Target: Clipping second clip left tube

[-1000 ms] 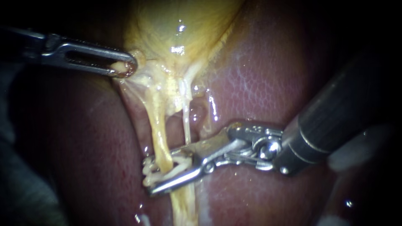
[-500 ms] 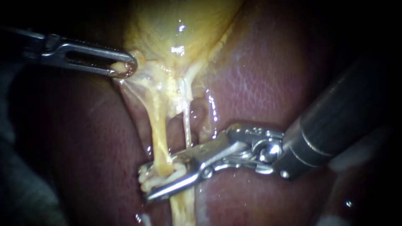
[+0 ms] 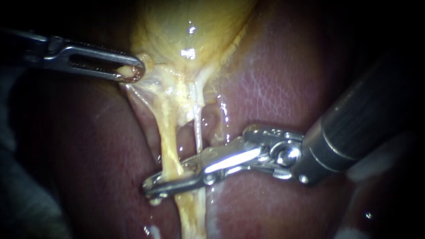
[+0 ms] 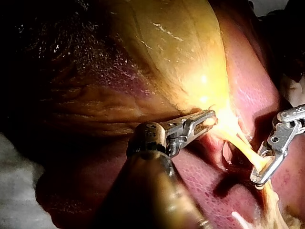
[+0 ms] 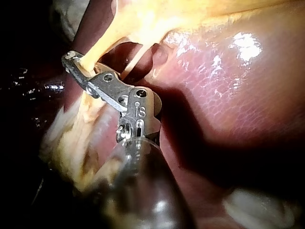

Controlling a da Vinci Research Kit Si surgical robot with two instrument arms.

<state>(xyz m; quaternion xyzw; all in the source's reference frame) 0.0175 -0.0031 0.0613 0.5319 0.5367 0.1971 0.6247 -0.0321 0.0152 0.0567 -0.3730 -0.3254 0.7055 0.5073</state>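
Note:
The yellow gallbladder (image 3: 186, 26) lies on the red liver (image 3: 274, 88). Two tubes run down from its neck: the thick yellow left tube (image 3: 167, 132) and a thin pale right tube (image 3: 197, 128). My left instrument (image 3: 133, 73) is shut on a fold of tissue at the gallbladder's neck and holds it taut; the same hold shows in the left wrist view (image 4: 206, 121). My right instrument (image 3: 151, 188) reaches across both tubes, its jaws pressed together on the left tube, with a white bit of clip (image 3: 155, 201) showing just under the tip. In the right wrist view its jaws (image 5: 75, 64) clamp the left tube (image 5: 97, 50).
Liver surface surrounds the tubes on both sides, wet and shiny. The right instrument's dark shaft (image 3: 354, 128) fills the right side. Pale frayed tissue (image 5: 71, 129) hangs beside the tube below the jaws in the right wrist view.
The right instrument's jaws have squeezed together on the left tube; the white clip that showed between them is now almost hidden. The left instrument has held still.

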